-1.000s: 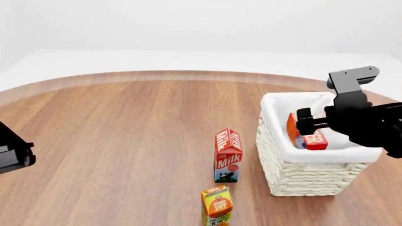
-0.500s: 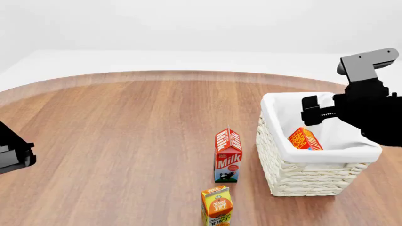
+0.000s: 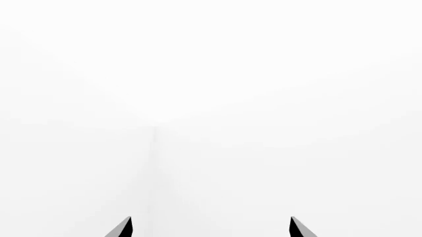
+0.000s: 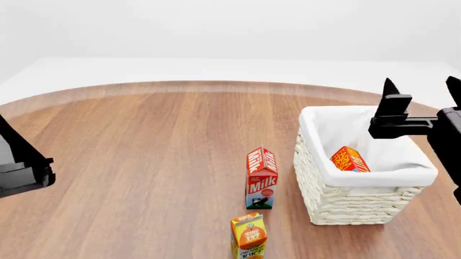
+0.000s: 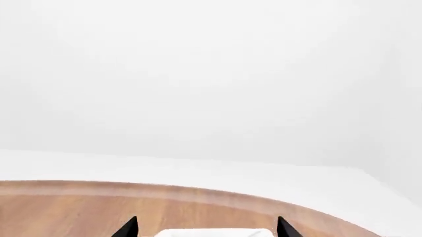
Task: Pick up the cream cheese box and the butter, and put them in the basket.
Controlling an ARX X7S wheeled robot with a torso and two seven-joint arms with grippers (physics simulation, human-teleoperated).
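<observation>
Now the butter [image 4: 350, 159] is seen tilted inside the basket [image 4: 360, 202]. The right gripper [image 4: 421, 89] is held spread and empty above it; the left gripper [image 3: 209, 228] is likewise spread.

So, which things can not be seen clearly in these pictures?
- Cream cheese box: seen in no view. The basket wall could hide it beside the butter, head view.
- Butter: its lower part sits behind the basket's front rim.
- Left gripper: only two fingertips at the left wrist view's edge; in the head view the frame edge cuts it.
- Orange juice carton: its base is cut by the head view's bottom edge.
</observation>
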